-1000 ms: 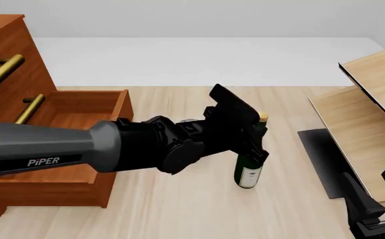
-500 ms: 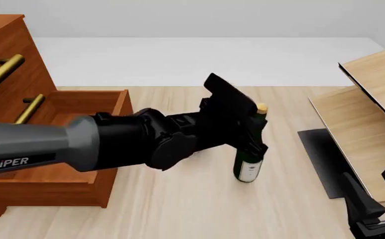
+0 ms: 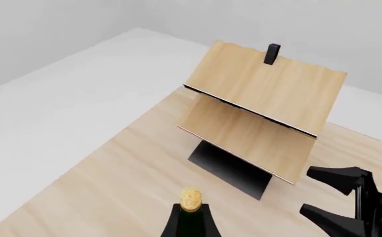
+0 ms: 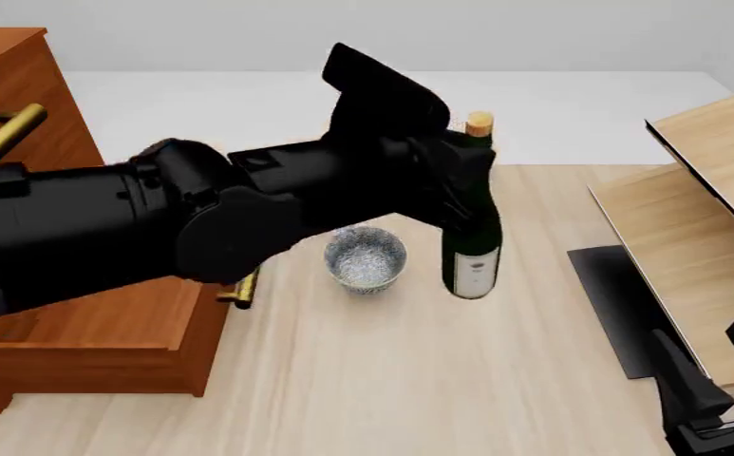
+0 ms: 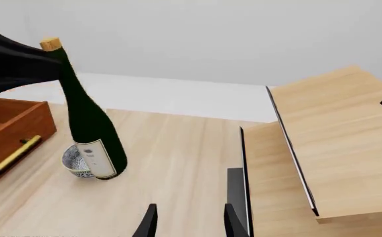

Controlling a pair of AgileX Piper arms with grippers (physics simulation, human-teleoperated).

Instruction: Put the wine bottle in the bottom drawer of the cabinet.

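Note:
The wine bottle [image 4: 472, 242], dark green with a tan cork and a white label, hangs slightly tilted above the table, and my left gripper [image 4: 465, 176] is shut on its neck. In the right wrist view the wine bottle [image 5: 89, 123] leans in front of the small bowl, held near the cork by the left gripper [image 5: 42, 61]. The cabinet [image 4: 12, 85] stands at the far left. Its bottom drawer [image 4: 101, 366] is pulled out, with the inside mostly hidden by my left arm. My right gripper [image 4: 703, 389] sits open and empty near the table's front right corner.
A small speckled grey bowl [image 4: 366, 257] sits on the table between the drawer's brass handle [image 4: 242, 287] and the bottle. A pale light-wood slanted structure [image 4: 708, 218] on a dark base fills the right side.
My left arm has risen and lifted the bottle off the table, a little toward the far side. The bowl, hidden behind the arm before, now shows. The right gripper has not moved.

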